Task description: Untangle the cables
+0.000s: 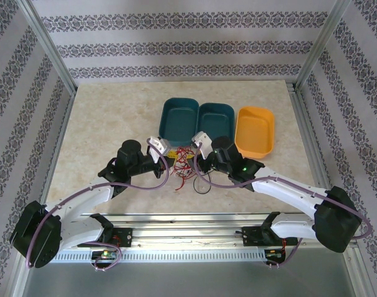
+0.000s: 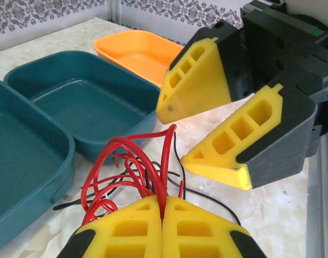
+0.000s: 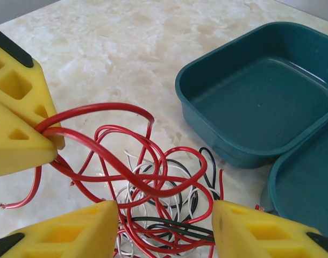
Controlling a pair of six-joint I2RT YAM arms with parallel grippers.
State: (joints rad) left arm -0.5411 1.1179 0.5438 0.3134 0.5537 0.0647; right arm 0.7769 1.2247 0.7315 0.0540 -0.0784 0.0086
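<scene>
Right wrist: cables (image 3: 153, 183) tangled on tabletop (image 3: 126, 48), near side of teal tray (image 3: 250, 102); left hand (image 3: 24, 134) clamped on red loop, right hand (image 3: 165, 215) half-open astride heap; likely light, springy, snag-prone, best pinched at free outer loop.

Marbled table (image 1: 102, 124), teal tray (image 1: 179, 120), second teal tray (image 1: 216, 117), orange tray (image 1: 255, 130), tangled cables (image 1: 183, 164)

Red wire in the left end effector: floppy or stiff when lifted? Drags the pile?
Probably springy rather than limp: the thin red wire holds arched loops above the shut left end effector. Likely light, yet it weaves through black and white strands, so pulling may drag them.
</scene>
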